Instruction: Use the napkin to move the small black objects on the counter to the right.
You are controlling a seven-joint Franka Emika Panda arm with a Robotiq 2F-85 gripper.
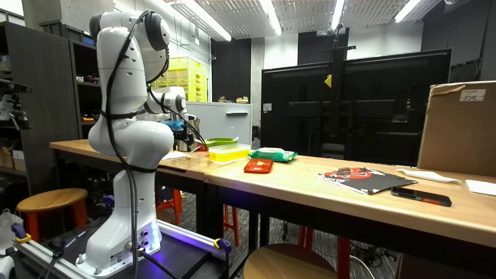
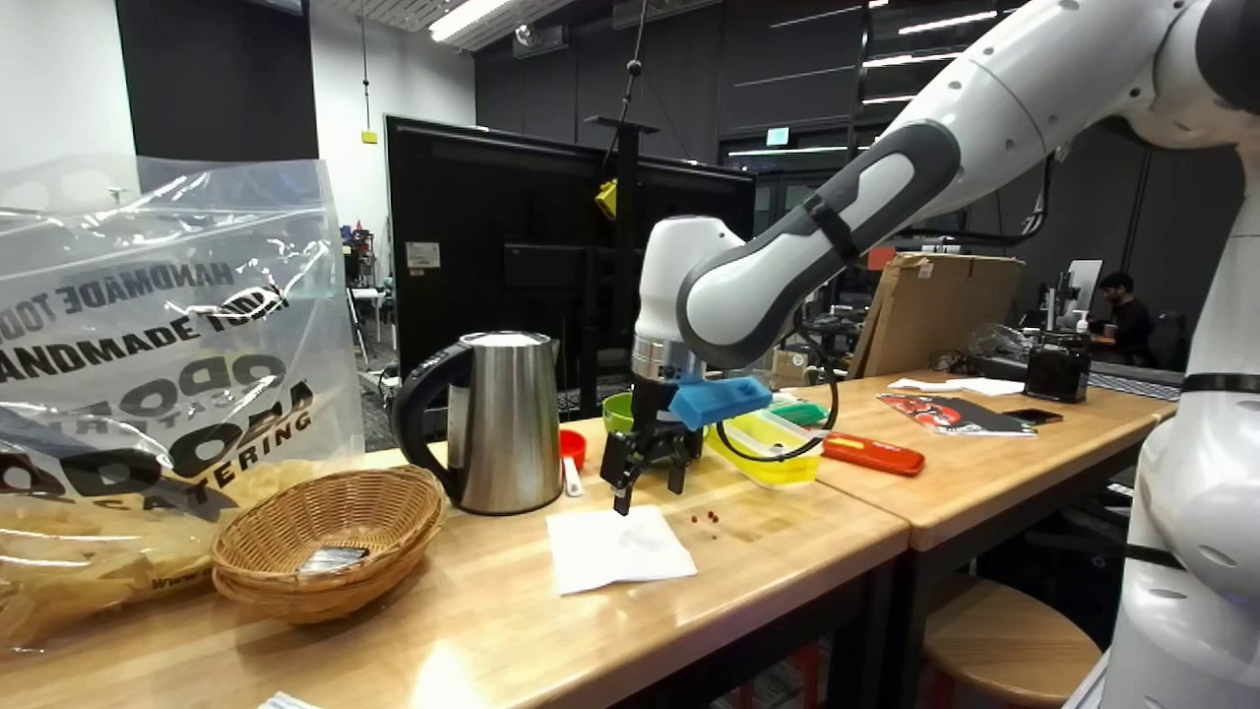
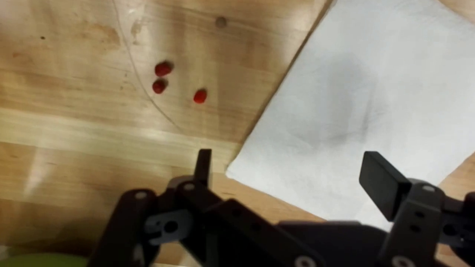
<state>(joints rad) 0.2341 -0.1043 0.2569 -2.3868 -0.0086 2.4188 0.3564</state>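
Observation:
The white napkin lies flat on the wooden counter; it fills the right of the wrist view. Small dark red bits lie on the counter beside the napkin, apart from it; they also show in an exterior view. A tiny brownish bit lies near them. None of the bits looks clearly black apart from a tiny dark speck. My gripper is open and empty above the napkin's corner, its fingers spread wide; it points down in an exterior view.
A steel kettle and a wicker basket stand on one side of the napkin. A yellow container, a red case and a green bowl stand behind and beyond the bits. A plastic bag stands behind the basket.

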